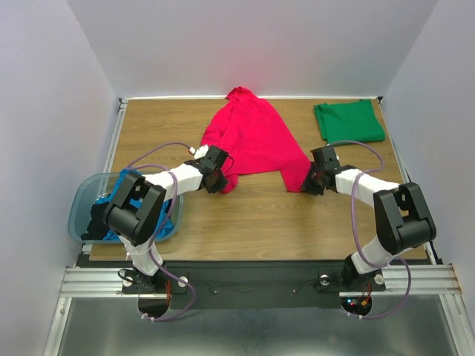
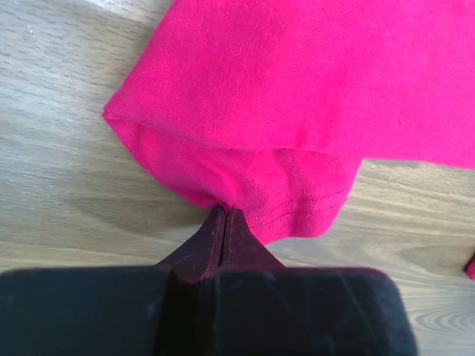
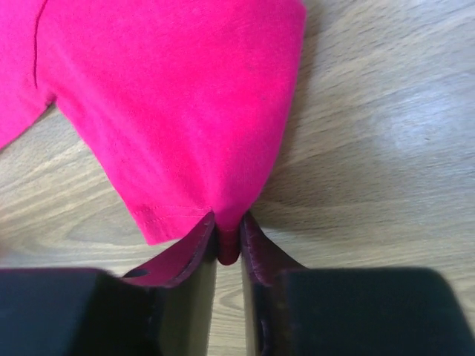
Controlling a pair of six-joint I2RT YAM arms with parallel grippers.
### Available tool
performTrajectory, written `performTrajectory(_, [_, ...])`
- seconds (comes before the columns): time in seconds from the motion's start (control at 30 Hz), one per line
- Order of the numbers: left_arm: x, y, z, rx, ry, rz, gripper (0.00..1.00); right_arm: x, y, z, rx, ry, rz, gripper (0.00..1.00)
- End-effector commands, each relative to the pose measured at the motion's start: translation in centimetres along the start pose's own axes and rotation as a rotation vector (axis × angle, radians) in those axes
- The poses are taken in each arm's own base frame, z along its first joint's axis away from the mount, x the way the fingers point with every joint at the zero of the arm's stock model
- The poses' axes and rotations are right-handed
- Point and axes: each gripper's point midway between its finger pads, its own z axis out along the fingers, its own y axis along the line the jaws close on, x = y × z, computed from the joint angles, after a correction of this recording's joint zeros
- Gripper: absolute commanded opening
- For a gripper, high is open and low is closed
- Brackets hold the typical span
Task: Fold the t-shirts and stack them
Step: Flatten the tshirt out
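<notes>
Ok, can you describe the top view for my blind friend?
The left gripper pinches and the right gripper is closing on the near edge of a pink shirt on a table. A folded green shirt lies far right; a tub of blue cloth sits near left.

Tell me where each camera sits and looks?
Top external: above and behind the arms, looking down at the wooden table, the crimson-pink cloth t-shirt, folded emerald green t-shirt and translucent grey-blue plastic tub; both arms show.
Left wrist: on the left arm, facing the shirt's edge; left gripper pinches it.
Right wrist: on the right arm; right gripper closing on another corner.
Shared: all see the pink shirt.
</notes>
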Motion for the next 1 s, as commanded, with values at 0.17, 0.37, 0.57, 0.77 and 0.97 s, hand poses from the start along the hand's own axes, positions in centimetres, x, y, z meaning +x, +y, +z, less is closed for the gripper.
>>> performTrajectory(0.17, [-4.9, 5.2, -5.4, -0.287, -0.216, 0.030, 0.00, -8.1, 2.1, -6.0, -0.002, -0.306, -0.029, 0.00])
performTrajectory(0.37, [-13.4, 3.6, -17.9, -0.201, -0.549, -0.075, 0.00, -16.1, 4.7, -18.9, -0.074, -0.652, -0.002, 0.00])
performTrajectory(0.57, [-20.2, 1.4, -34.8, 0.102, -0.856, -0.169, 0.00, -20.7, 6.7, -34.2, -0.209, -0.934, 0.029, 0.00])
performTrajectory(0.77, [-21.7, 0.9, -51.0, 0.489, -1.069, -0.130, 0.00, -21.6, 7.7, -46.7, -0.362, -1.110, 0.012, 0.00])
performTrajectory(0.97, [-19.2, 0.4, -61.6, 0.842, -1.150, -0.013, 0.00, -19.0, 8.8, -59.6, -0.636, -1.236, -0.048, 0.00])
